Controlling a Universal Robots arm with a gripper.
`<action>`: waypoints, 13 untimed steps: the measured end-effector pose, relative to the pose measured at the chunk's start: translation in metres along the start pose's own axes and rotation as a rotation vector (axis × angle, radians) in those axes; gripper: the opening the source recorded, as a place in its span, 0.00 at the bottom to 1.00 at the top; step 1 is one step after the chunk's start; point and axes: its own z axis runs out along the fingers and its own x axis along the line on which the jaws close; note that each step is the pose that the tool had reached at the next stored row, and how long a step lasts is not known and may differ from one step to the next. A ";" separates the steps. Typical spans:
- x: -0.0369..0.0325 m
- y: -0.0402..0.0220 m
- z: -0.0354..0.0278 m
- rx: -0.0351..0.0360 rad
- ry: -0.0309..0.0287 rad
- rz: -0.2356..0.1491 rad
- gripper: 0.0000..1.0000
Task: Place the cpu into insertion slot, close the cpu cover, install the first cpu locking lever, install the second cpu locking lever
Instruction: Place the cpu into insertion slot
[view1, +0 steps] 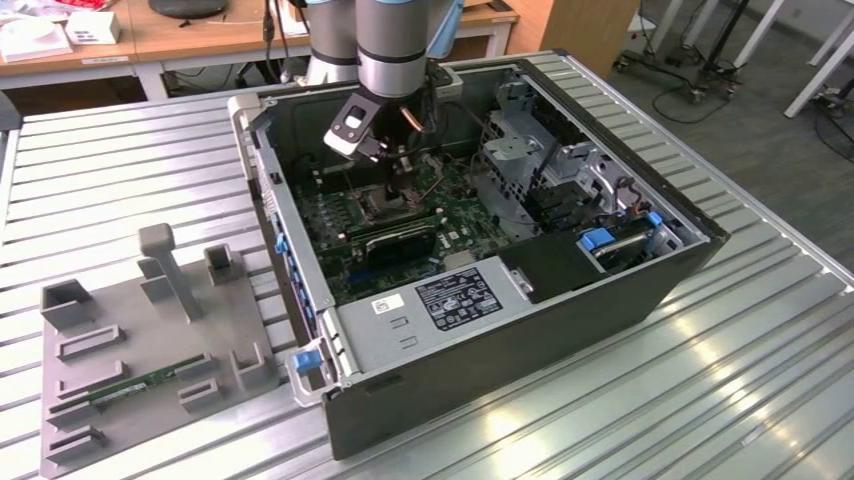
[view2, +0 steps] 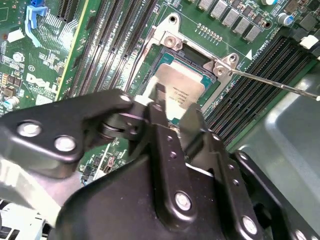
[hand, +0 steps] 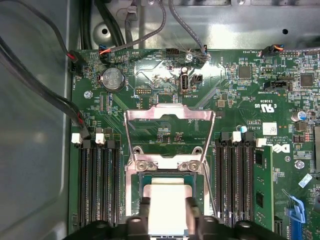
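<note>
Fingers (hand: 145, 210) are closing over the cpu (hand: 168, 197) at the insertion slot (hand: 131, 190), with the cpu cover (hand: 170, 112) standing open.

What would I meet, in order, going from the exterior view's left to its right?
Grey fixture tray → blue latch on the case corner → small white sticker → dark label → blue bracket inside the case.
</note>
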 end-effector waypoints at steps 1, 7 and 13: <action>0.0000 0.0000 0.0000 0.0000 0.0000 0.000 0.35; 0.0000 0.0000 -0.0002 0.0000 0.0001 0.000 0.11; 0.0000 0.0000 -0.0003 0.0000 0.0000 0.000 0.11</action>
